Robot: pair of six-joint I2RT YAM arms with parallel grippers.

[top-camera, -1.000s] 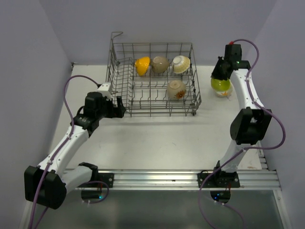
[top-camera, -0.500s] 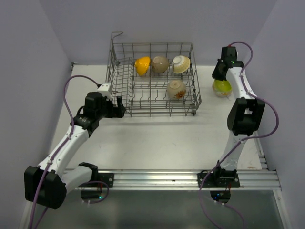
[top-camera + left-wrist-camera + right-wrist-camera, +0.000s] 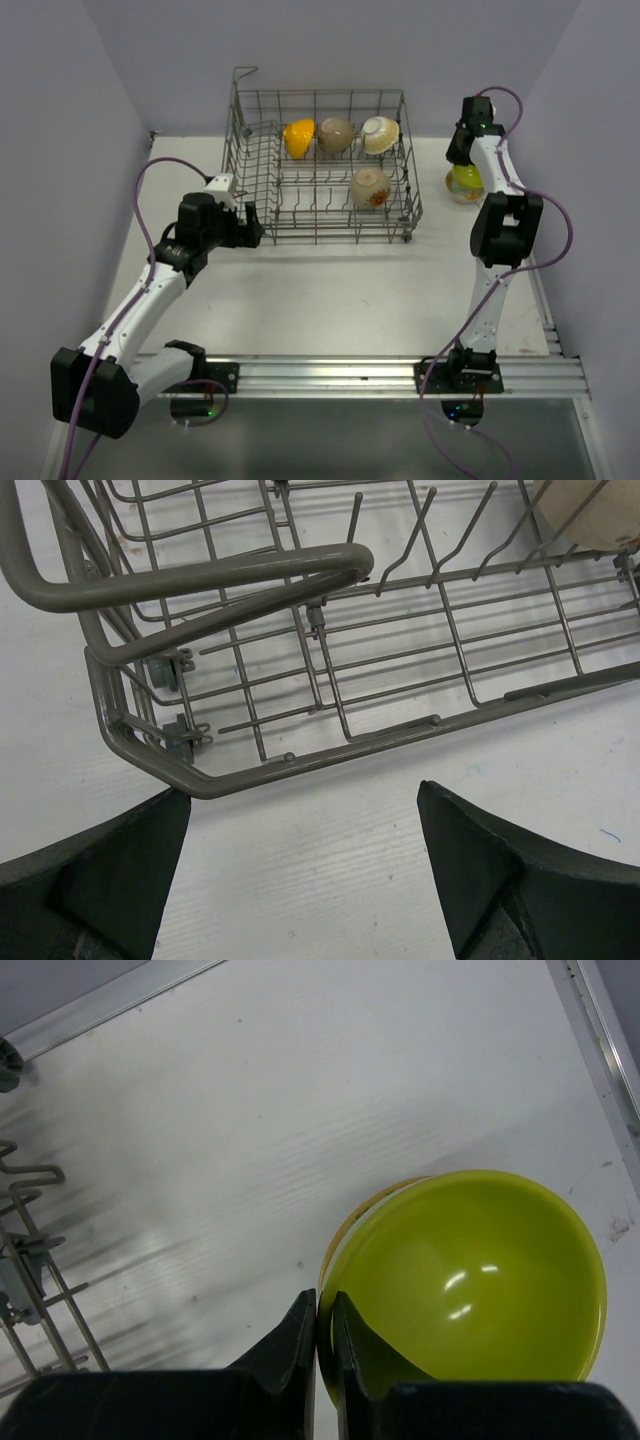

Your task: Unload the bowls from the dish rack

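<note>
At the left, the left gripper (image 3: 303, 795) hangs with its black fingers spread wide, apart from the near left corner of the grey wire dish rack (image 3: 200, 577), which sits at upper centre on the matte white table (image 3: 200, 1110). The rack's thin upright tines hold four glossy round bowls on edge: an orange bowl (image 3: 299, 136), a taupe bowl (image 3: 336, 134) and a cream bowl (image 3: 380, 133) along the back row, and a cream patterned bowl (image 3: 371, 187) nearer the front.

At the right, the right gripper (image 3: 318, 1300) has its fingers pressed almost together on the thin rim of a smooth lime-green bowl (image 3: 480, 1280) nested in a pale patterned bowl (image 3: 467, 194).

The glaze looks slick. If the fingers lift before parting, the green bowl could be dragged or tipped off the stack.
</note>
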